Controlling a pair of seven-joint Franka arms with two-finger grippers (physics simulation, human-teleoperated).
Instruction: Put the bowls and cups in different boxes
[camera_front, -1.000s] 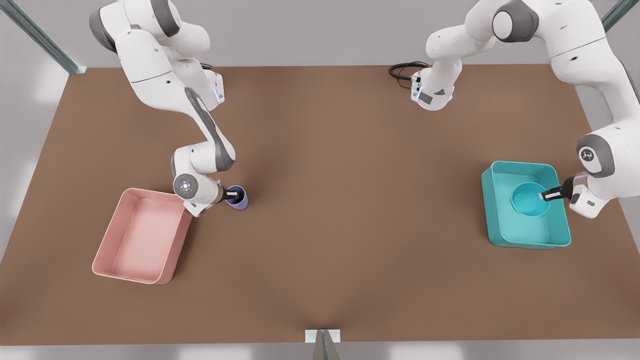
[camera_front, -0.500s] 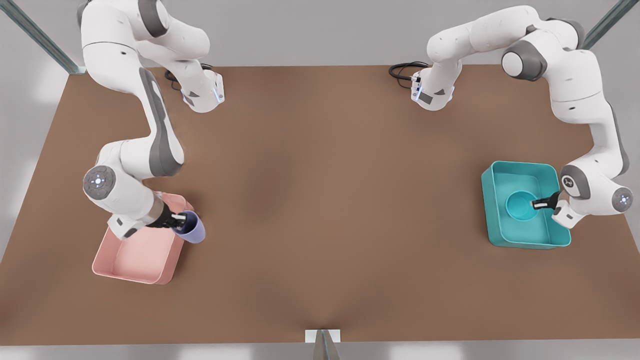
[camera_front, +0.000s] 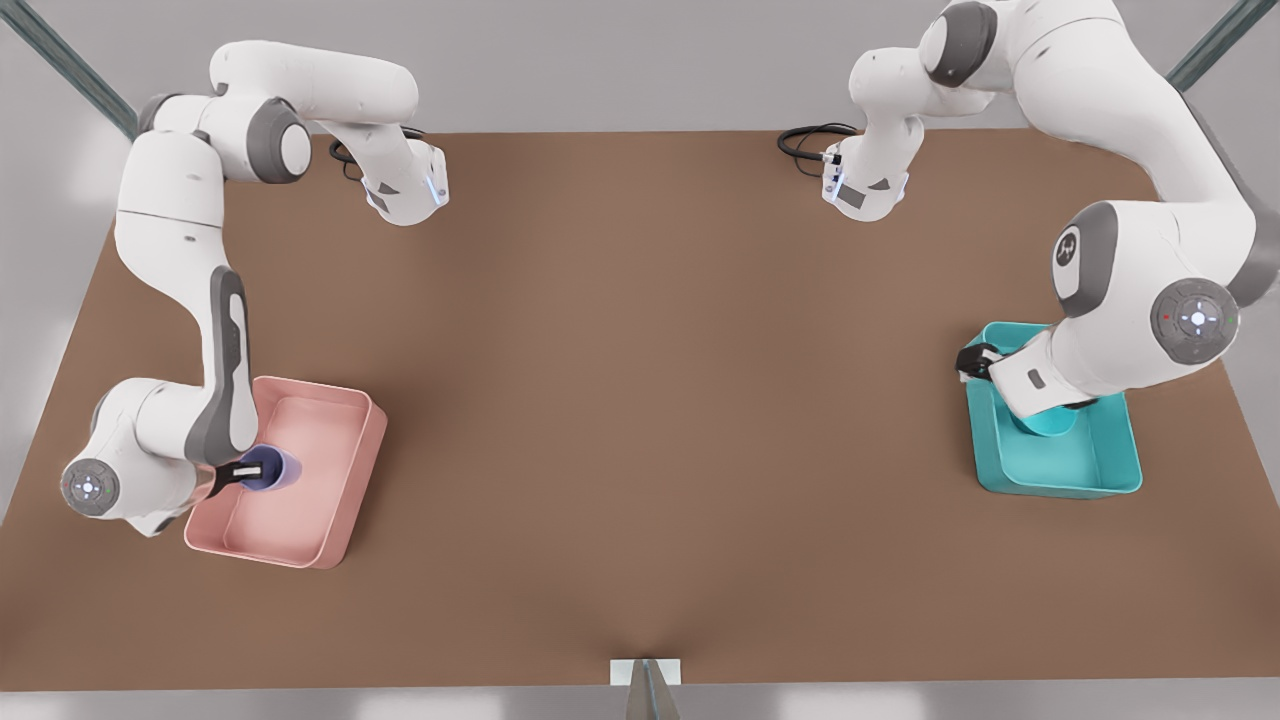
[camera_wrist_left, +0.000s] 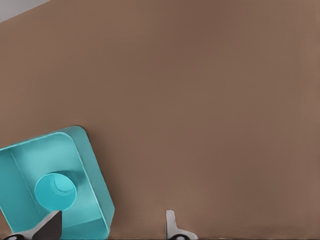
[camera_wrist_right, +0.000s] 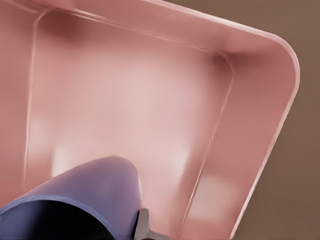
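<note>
Right pincer (camera_front: 243, 472) clamped on the cup (camera_front: 270, 469), tilted over the pink box (camera_front: 340, 500) — could tip on release. Left pincer (camera_wrist_left: 111, 225) spread wide (nothing in it) beside the teal box (camera_wrist_left: 95, 185) w/ the bowl (camera_wrist_left: 55, 191) — its arm could clip the wall.

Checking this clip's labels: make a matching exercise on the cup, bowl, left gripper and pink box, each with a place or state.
1. cup
2. bowl
3. left gripper
4. pink box

a. fingers open
b. inside the teal box
c. held by the right gripper
d. under the cup

Pairs: 1-c, 2-b, 3-a, 4-d
</note>
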